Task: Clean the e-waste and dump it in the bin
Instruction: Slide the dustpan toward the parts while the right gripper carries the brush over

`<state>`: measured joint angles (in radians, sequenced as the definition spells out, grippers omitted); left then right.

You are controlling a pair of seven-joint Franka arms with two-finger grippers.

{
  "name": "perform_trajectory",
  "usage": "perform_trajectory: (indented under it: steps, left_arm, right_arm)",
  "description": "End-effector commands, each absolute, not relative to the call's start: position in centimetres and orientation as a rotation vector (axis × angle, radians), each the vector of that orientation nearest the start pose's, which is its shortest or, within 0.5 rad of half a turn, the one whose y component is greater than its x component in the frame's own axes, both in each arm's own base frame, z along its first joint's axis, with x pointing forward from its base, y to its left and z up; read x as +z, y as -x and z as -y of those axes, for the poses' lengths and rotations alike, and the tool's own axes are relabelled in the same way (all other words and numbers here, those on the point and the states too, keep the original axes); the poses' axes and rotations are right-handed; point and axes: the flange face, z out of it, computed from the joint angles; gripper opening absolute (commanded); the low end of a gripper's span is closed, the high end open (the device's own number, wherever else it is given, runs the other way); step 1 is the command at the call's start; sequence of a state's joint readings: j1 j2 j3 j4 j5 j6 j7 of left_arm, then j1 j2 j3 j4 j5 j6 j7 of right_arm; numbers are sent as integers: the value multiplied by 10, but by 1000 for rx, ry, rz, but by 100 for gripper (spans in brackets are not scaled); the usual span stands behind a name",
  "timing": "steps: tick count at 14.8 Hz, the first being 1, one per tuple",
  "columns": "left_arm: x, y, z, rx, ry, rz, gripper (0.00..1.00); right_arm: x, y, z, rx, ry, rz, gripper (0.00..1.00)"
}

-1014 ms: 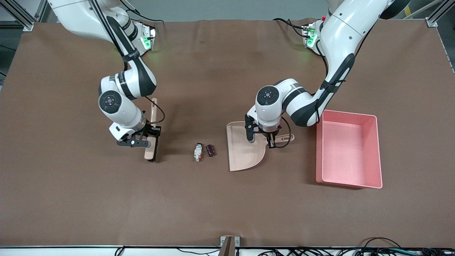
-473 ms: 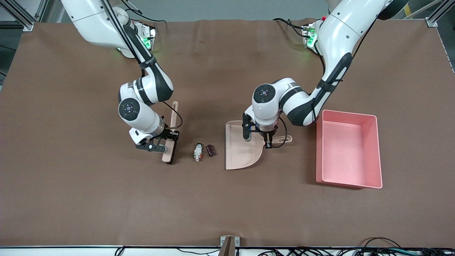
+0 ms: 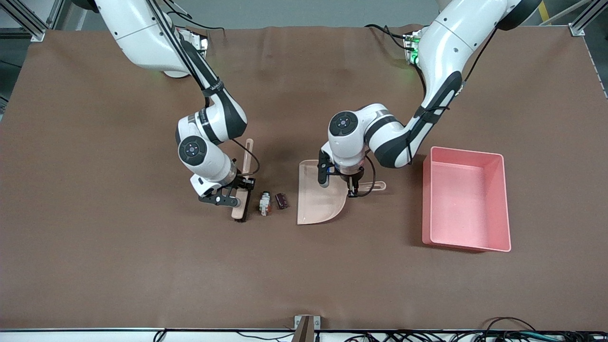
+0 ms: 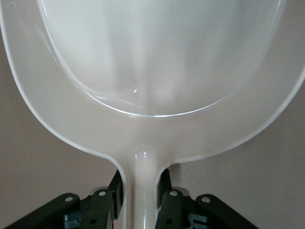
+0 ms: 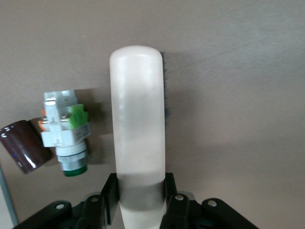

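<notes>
The e-waste lies mid-table: a white oblong component (image 3: 264,203) with green and orange bits and a dark maroon block (image 3: 282,201) beside it. Both show in the right wrist view, the component (image 5: 64,130) and the block (image 5: 24,145). My right gripper (image 3: 233,193) is shut on a beige brush (image 3: 241,194), bristles on the cloth just beside the component, on the right arm's side. My left gripper (image 3: 354,185) is shut on the handle of the beige dustpan (image 3: 316,199), whose open edge faces the maroon block. The pink bin (image 3: 465,204) stands toward the left arm's end.
The brown cloth table (image 3: 142,266) stretches wide on all sides. The dustpan fills the left wrist view (image 4: 157,71) and its pan holds nothing. A small bracket (image 3: 306,325) sits at the table edge nearest the front camera.
My right gripper has swept the brush toward the e-waste, from well apart to right beside the white component. My left gripper has slid the dustpan closer to the maroon block.
</notes>
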<state>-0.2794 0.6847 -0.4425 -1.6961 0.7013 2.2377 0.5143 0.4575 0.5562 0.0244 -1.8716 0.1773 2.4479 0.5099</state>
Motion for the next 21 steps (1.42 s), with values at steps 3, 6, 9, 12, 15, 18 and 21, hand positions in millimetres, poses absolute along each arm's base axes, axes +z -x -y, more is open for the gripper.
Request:
perform_trajectory:
  steps: [3,6,9,12,15,18,21]
  left_arm:
    - [218,-539,418,32,1959,-2086,14]
    - [219,-541,418,32,1961,-2083,14]
    - [217,-542,418,32,1964,-2083,14]
    - [215,-536,426,33,1960,-2094,14]
    - [212,-534,429,36,1968,-2097,14]
    - [213,-536,433,24,1977,-2094,14]
    - [212,-535,441,15,1978,-2100,14]
  right_arm:
    - [212,-572,-322,81,2966,-288,1]
    - [208,-573,-335,87,2948,-286,1]
    - [208,-574,-346,84,2938,-272,1]
    - [212,-571,-367,73,2924,-214,1]
    - [209,-566,-384,84,2910,-185,1]
    - [209,-560,-402,81,2904,-149,1]
    - [209,-556,-421,75,2895,-139,1]
